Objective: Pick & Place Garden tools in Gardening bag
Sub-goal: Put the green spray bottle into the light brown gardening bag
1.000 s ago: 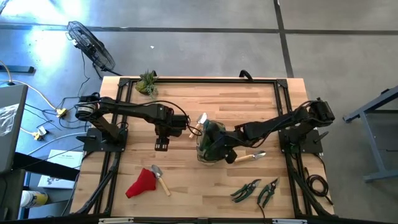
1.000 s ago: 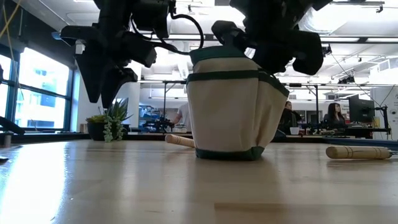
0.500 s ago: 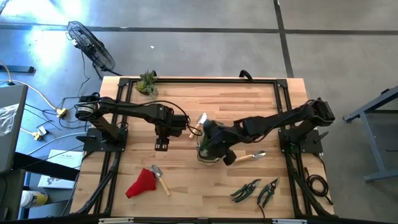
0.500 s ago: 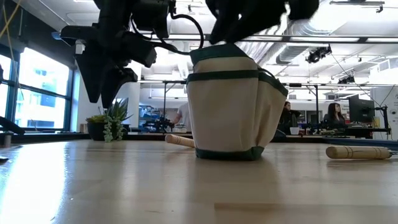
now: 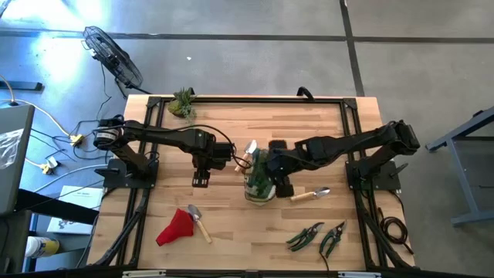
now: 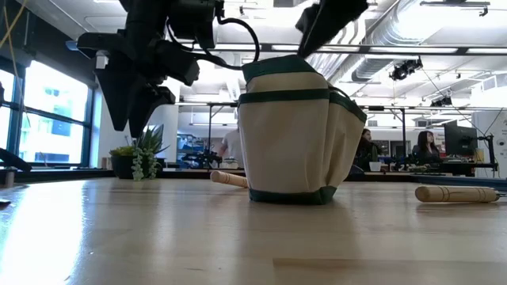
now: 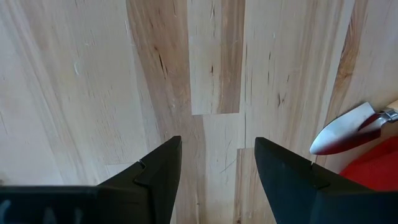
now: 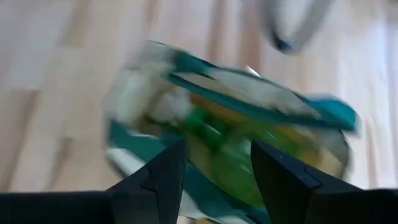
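Both pincers stand open and hold nothing. Right pincer (image 5: 272, 162) hangs just above the mouth of the gardening bag (image 5: 260, 181), its fingers (image 8: 163, 180) spread over the opening, where something green shows inside; its arm reaches in low from the right edge toward the counter's (image 5: 231, 123) middle. Left pincer (image 5: 201, 179) points down over bare wood left of the bag, fingers (image 7: 155, 177) apart, its arm stretched from the left edge. One wooden-handled trowel (image 5: 245, 154) lies at the bag's far-left side, another (image 5: 310, 194) just right of it. A third trowel (image 5: 197, 222) touches the red glove (image 5: 176, 227) near the left front. Two pruning shears (image 5: 318, 235) lie near the right front. No writing is legible.
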Action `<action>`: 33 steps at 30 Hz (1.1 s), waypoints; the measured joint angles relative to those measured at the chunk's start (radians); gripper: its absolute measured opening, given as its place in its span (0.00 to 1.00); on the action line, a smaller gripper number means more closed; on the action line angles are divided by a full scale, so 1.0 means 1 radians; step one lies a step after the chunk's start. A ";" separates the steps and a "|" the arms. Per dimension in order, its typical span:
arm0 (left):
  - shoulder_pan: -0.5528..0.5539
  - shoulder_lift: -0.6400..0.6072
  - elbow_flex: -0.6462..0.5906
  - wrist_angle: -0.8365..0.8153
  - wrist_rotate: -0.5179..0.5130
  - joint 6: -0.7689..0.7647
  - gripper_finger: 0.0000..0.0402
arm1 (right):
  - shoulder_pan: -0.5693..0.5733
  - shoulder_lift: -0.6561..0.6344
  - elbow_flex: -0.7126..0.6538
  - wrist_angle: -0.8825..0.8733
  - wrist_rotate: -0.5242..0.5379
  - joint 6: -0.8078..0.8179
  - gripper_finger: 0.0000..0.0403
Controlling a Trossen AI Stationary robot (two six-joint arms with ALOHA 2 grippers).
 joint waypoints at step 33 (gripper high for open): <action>0.000 0.000 0.000 0.019 0.002 -0.018 0.49 | 0.050 0.188 -0.003 -0.088 0.223 0.008 0.43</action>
